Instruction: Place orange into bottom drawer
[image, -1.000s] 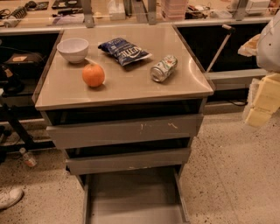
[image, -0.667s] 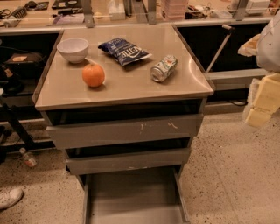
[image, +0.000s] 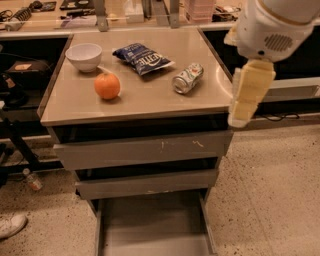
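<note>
Camera view: The gripper (image: 240, 112) hangs off the right edge of the cabinet top (image: 150, 102), tip pointing down, level with the tabletop's front lip. Nothing can be seen in its grasp. From this angle it reads as a single pale slab, so it cannot be told whether it is open or closed.

The orange (image: 107, 86) sits on the tabletop well apart from the gripper, across the surface toward the picture's left and slightly farther back. It is just in front of the white bowl (image: 83, 56). Being round, it offers no long axis to line up on. A crushed can (image: 187, 78) lies on its side between gripper and fruit, with a chip bag (image: 142, 58) behind it. The reach likely has to pass over or around the can.

The bottom drawer (image: 150, 227) stands pulled out below and to the left of the gripper, its floor bare. Its front end is cut off by the picture's lower edge. The arm above the gripper is cropped at the top right corner.
</note>
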